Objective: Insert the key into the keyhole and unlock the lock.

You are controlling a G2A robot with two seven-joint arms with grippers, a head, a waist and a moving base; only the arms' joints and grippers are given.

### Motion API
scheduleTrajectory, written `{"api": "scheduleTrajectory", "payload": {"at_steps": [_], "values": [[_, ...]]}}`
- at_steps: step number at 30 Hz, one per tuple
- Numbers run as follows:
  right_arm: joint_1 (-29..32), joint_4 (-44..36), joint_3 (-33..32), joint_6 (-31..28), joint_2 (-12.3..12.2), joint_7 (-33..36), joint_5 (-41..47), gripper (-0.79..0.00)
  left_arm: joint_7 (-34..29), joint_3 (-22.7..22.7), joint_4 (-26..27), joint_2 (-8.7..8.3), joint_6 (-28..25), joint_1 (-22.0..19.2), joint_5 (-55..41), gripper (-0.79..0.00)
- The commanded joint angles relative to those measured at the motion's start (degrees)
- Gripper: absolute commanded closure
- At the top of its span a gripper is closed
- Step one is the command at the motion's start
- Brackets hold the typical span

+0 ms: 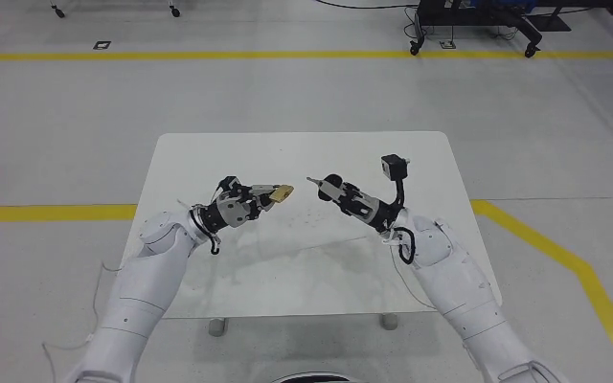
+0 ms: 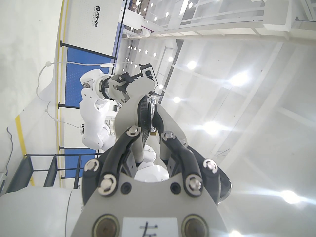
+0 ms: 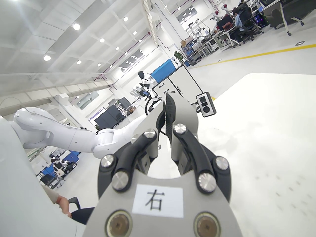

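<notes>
My left end effector (image 1: 269,196) is clamped on the lock (image 1: 281,193) above the worktop (image 1: 287,278), while my right end effector (image 1: 327,186) pinches the key (image 1: 313,180), its blade aimed lengthwise at the lock, just ahead across a small gap, so I judge the right arm should advance.

The lock (image 1: 280,193) is brass-yellow, the key (image 1: 312,180) silvery grey. The table (image 1: 306,153) is plain white. Across the top of the frame a yellow stripe (image 1: 287,56) crosses the pale grey floor (image 1: 96,115).
</notes>
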State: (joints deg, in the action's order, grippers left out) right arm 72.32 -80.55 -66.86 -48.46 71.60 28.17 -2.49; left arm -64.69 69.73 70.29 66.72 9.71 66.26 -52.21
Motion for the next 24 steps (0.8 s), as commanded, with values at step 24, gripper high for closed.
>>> {"api": "scheduleTrajectory", "payload": {"at_steps": [24], "values": [[1.7,-6.6,1.7,24.8,-1.0,13.1,19.3,0.000,16.7,3.0,11.0,-0.48,-20.0,6.7,15.0,0.000]]}}
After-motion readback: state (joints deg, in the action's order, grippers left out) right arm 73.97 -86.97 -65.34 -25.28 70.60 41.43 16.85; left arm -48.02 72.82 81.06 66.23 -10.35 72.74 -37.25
